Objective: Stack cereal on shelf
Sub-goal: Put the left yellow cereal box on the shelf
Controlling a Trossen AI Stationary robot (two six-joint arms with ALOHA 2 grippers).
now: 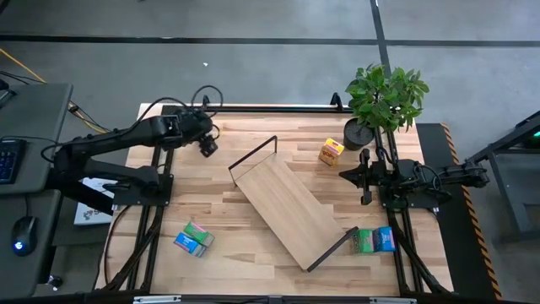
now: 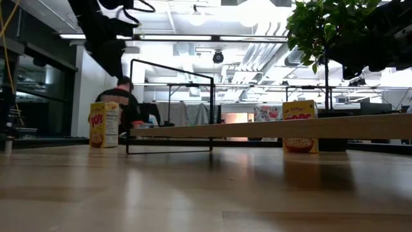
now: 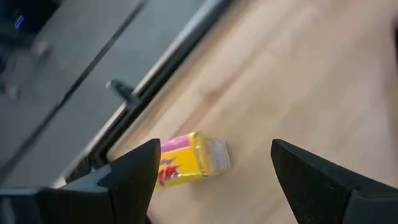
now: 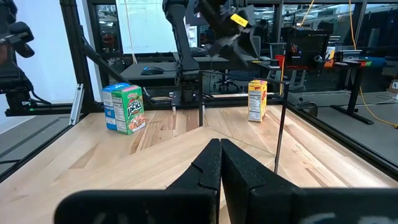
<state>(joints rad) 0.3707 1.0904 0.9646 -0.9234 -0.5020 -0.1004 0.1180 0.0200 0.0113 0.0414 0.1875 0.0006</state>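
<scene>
My left gripper (image 1: 208,147) (image 3: 214,149) is open and hovers above a yellow cereal box (image 3: 186,163) (image 2: 104,124) (image 4: 257,99) that stands near the table's far-left edge; the gripper hides this box in the high view. A second yellow box (image 1: 331,152) (image 2: 300,127) stands near the far right. Green and blue boxes sit at the near left (image 1: 194,239) (image 4: 124,109) and near right (image 1: 374,240). The shelf (image 1: 287,209) (image 2: 270,129) lies diagonally mid-table on its black wire ends (image 2: 170,106). My right gripper (image 1: 346,176) (image 4: 221,155) is shut and waits at the right.
A potted plant (image 1: 384,97) (image 2: 322,32) stands at the far-right corner, beside the second yellow box. A black rail (image 1: 253,108) runs along the far edge. A person (image 2: 122,96) sits in the room behind. Bare tabletop (image 1: 245,262) lies along the near edge.
</scene>
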